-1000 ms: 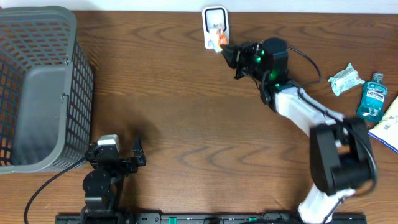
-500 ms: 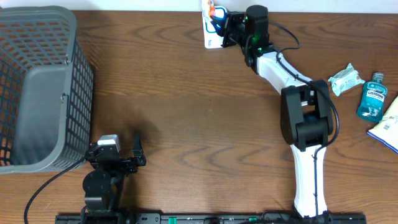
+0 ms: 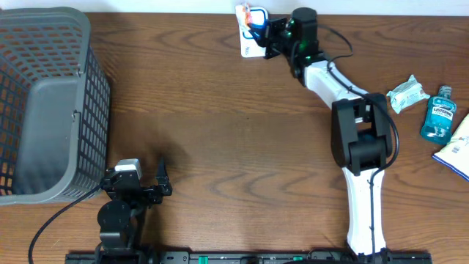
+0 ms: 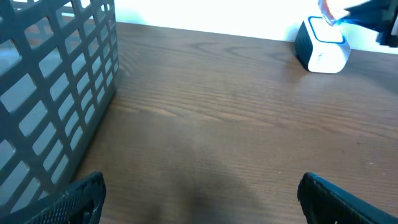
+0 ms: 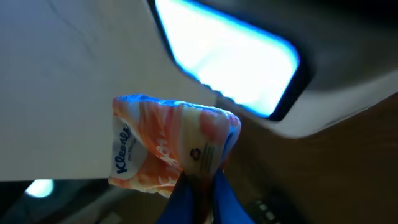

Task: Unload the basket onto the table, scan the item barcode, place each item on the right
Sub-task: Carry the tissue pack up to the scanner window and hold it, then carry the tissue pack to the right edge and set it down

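While the right jaws stay out of the way below it, shut on the lower edge of the tissue pack (image 5: 174,149), the pack hangs at the far edge of the surface (image 3: 220,132). It sits just over the white scanner (image 3: 249,45), close to its lit blue window, w/ nothing btw pack and window.

Well off to the left stands a grey mesh basket (image 3: 44,103). To the right, apart from the scanner, are a small crumpled pkt (image 3: 407,93), a blue mouthwash bottle (image 3: 438,114) lying flat nr it, and a white paper sheet (image 3: 458,150) at the frame edge.

The pack's long axis runs approx across the right wrist cam, Kleenex-print end to the left, recycling-mark face toward the cam. It is squashed at the grip.

The left jaws stand wide, holding nothing, low over bare wood nr the basket's near corner.

Count: 1 pack, 1 scanner, 1 basket, 1 pkt, 1 bottle, 1 sheet, 2 arms.
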